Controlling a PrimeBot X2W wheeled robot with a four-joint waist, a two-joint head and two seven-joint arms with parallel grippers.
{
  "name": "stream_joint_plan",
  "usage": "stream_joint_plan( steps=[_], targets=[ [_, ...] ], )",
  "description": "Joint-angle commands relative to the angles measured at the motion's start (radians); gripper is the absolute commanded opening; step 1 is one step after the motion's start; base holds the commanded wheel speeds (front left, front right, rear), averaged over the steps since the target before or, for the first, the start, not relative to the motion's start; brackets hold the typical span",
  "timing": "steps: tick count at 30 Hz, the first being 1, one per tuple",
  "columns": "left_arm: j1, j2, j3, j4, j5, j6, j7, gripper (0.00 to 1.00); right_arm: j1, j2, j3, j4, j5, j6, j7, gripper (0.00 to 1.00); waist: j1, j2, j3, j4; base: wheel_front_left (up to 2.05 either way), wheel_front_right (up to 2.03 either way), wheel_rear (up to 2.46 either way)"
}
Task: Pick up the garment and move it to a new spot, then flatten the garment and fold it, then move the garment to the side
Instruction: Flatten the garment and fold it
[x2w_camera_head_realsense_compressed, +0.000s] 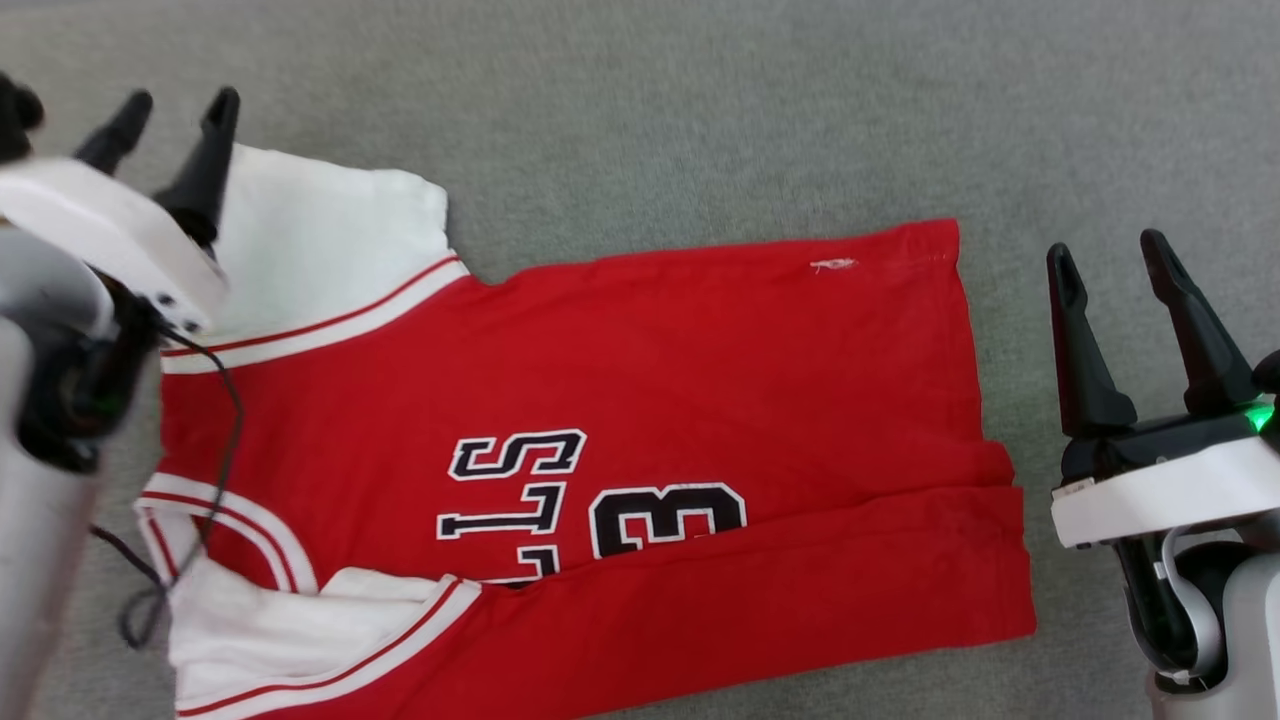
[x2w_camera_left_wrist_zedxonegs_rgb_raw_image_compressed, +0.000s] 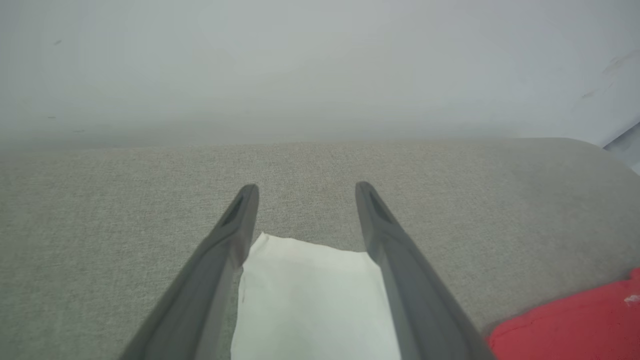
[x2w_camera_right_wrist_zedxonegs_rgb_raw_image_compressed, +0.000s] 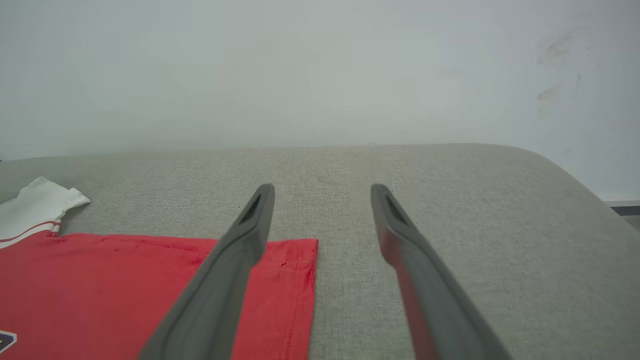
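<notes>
Near us: garment (x2w_camera_head_realsense_compressed: 640, 380) lies flat on grey padded top (x2w_camera_head_realsense_compressed: 700, 100), its near long edge folded over, hiding half of number. Long way runs left to right: collar and sleeves left, hem (x2w_camera_head_realsense_compressed: 975, 400) right. Our right hand (x2w_camera_head_realsense_compressed: 1105, 245) sits just past hem, off cloth, fingers wide apart, holding nothing. Our left hand (x2w_camera_head_realsense_compressed: 182, 97) is over far white sleeve (x2w_camera_head_realsense_compressed: 320, 230), fingers wide apart, nothing pinched; it hovers above, not touching. We think each hand is nearer its own end. Far back: white wall (x2w_camera_right_wrist_zedxonegs_rgb_raw_image_compressed: 320, 65).
</notes>
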Motion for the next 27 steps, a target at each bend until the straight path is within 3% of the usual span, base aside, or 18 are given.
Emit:
stream_joint_plan(
  steps=[1,7,14,18,19,20,21,27],
  targets=[
    [-0.033,0.017,-0.003,0.015,-0.010,-0.016,0.032,1.00,-0.021,0.010,-0.001,-0.002,0.000,0.000,0.001,1.00,-0.0002,0.0000,0.056,-0.025,0.00,0.00,0.00],
    [-0.165,0.118,-0.027,0.083,-0.085,-0.082,0.309,1.00,-0.036,0.028,0.012,0.010,0.006,0.000,-0.008,1.00,-0.0002,0.0000,0.115,-0.057,0.00,0.00,0.00],
    [-0.199,0.219,-0.051,0.112,-0.161,-0.063,0.603,1.00,-0.048,0.043,0.032,0.042,0.022,0.000,-0.026,1.00,-0.0002,0.0000,0.159,-0.092,0.00,0.00,0.00],
    [-0.180,0.221,-0.071,0.158,-0.201,-0.053,0.704,1.00,-0.060,0.046,0.042,0.062,0.035,0.000,-0.028,1.00,-0.0002,0.0000,0.178,-0.105,0.00,0.00,0.00],
    [-0.175,0.213,-0.078,0.167,-0.208,-0.047,0.723,0.83,-0.062,0.047,0.044,0.067,0.039,0.000,-0.027,1.00,-0.0002,0.0000,0.182,-0.107,0.00,0.00,0.00],
    [-0.166,0.203,-0.088,0.174,-0.217,-0.043,0.744,0.16,-0.064,0.046,0.045,0.072,0.040,0.000,-0.025,1.00,-0.0002,0.0000,0.184,-0.109,0.00,0.00,0.00],
    [-0.160,0.190,-0.094,0.176,-0.225,-0.038,0.759,0.00,-0.068,0.041,0.048,0.078,0.042,0.000,-0.022,1.00,-0.0002,0.0000,0.185,-0.110,0.00,0.00,0.00],
    [-0.164,0.158,-0.112,0.184,-0.213,-0.039,0.735,0.00,-0.106,0.004,0.071,0.114,0.092,0.000,0.021,1.00,-0.0002,0.0000,0.174,-0.105,0.00,0.00,0.00]
  ],
)
